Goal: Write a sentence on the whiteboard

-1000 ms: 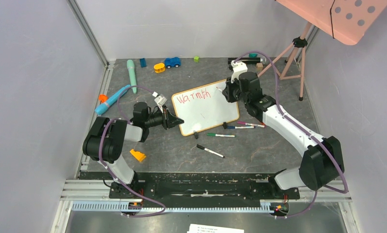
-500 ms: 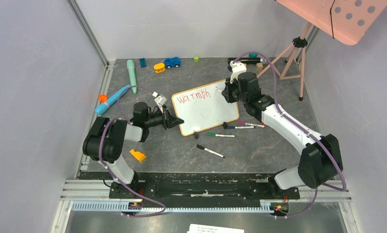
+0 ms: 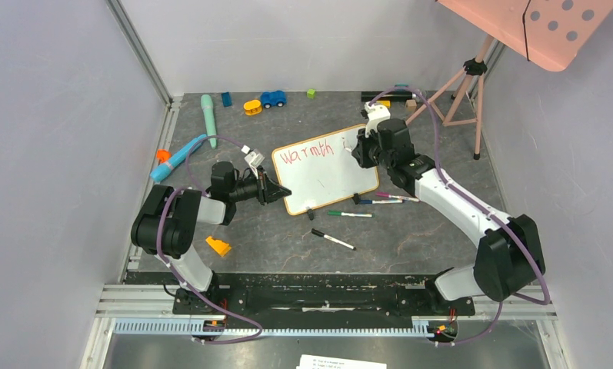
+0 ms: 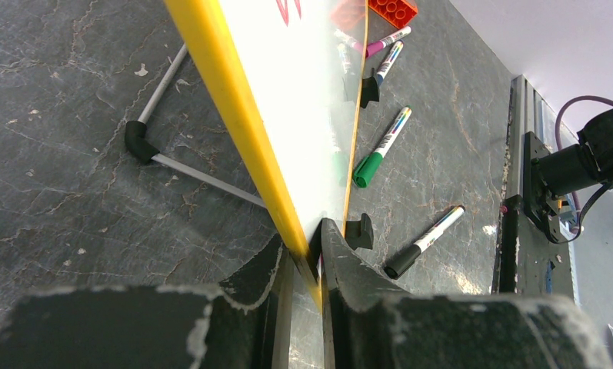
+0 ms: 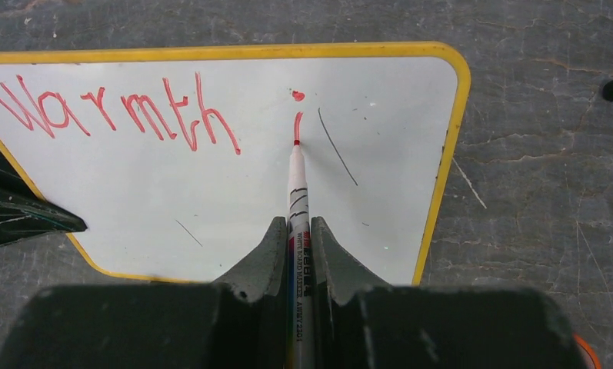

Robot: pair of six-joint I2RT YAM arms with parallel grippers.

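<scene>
The whiteboard point(image 3: 326, 173) lies tilted mid-table, yellow-framed with small black feet. It bears the red word "Warmth" point(image 5: 111, 111) and a fresh "i" point(image 5: 297, 123); the rest of the sentence does not show. My right gripper point(image 5: 297, 231) is shut on a red marker point(image 5: 296, 192) whose tip touches the board at the foot of the "i". In the top view it point(image 3: 362, 146) hovers over the board's right end. My left gripper point(image 4: 307, 257) is shut on the board's yellowish frame edge point(image 4: 234, 108) at its near left corner point(image 3: 284, 194).
Loose markers point(image 3: 349, 214) point(image 3: 333, 239) point(image 3: 388, 200) lie just in front of the board. Toys point(image 3: 272, 98) point(image 3: 208, 115) point(image 3: 178, 157) sit at the back and left, an orange block point(image 3: 218, 246) near the left arm. A tripod point(image 3: 468, 88) with a pink dotted panel point(image 3: 549, 27) stands back right.
My right gripper has drawn the red "i" after "Warmth", shifting slightly along the board. The left gripper has stayed still on the frame.
</scene>
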